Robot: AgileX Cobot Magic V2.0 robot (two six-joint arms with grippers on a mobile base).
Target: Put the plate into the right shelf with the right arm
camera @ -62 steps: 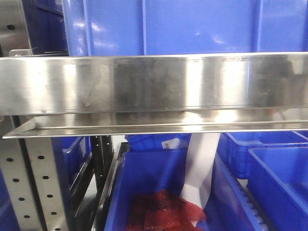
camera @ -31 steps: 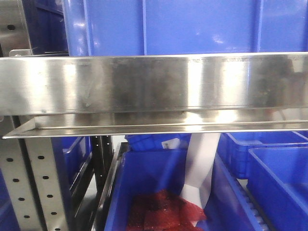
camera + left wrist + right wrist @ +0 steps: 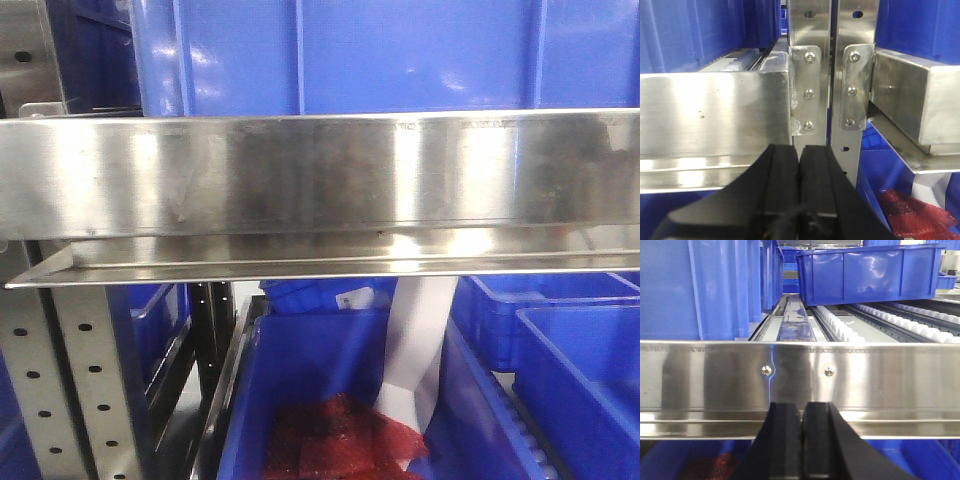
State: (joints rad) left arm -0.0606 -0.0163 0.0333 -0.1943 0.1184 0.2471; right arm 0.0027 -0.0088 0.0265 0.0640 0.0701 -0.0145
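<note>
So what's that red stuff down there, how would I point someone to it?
Start at the broad shiny steel shelf front across the front camera's view, then look below it into the blue bin at bottom centre. The red crinkly mesh-like material lies on that bin's floor, beside a white strip hanging down. It is the only red thing among blue bins and bare steel.

From my station, no view shows the plate. The right shelf (image 3: 320, 175) runs past both side edges of the front view. A blue bin (image 3: 400, 50) above it is cut by the top edge. Red mesh (image 3: 340, 440) runs off the bottom. The bin interior (image 3: 870, 270) stays hidden behind its wall.
</note>
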